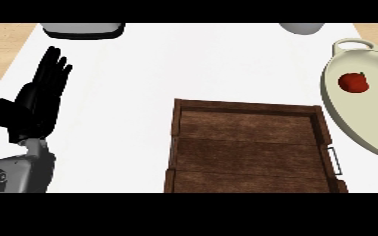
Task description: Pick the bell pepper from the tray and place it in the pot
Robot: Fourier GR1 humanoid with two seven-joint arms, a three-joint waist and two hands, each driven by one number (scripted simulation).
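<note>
In the pot (350, 114) at the right edge of the worktop (133, 105), the bell pepper (354, 82) lay on the pale bottom, small and red, and it seemed to sit apart from the wall. The wooden tray (247, 105) in the middle held nothing I could make out, so to my eye the placing looked done rather than pending.

The left hand (37, 102) rested at the left side, fingers straight and spread upward, holding nothing, well apart from both tray and pot. The right hand did not show at all.

I judged the pepper a light, hollow thing. Its walls would be stiff enough to take a hold but would give a little, and its glossy skin might slide between smooth fingers. It would not break, though it could bruise or roll on its rounded side. Were it to be taken up again, the broad body would be the place, with fingers on one flank and the thumb on the other, coming from above over the rim. Which way the stalk pointed I could not tell.

Two pale grey things, a bowl-like shape (301, 27) and a wider dish (81, 29), sat at the far edge.
</note>
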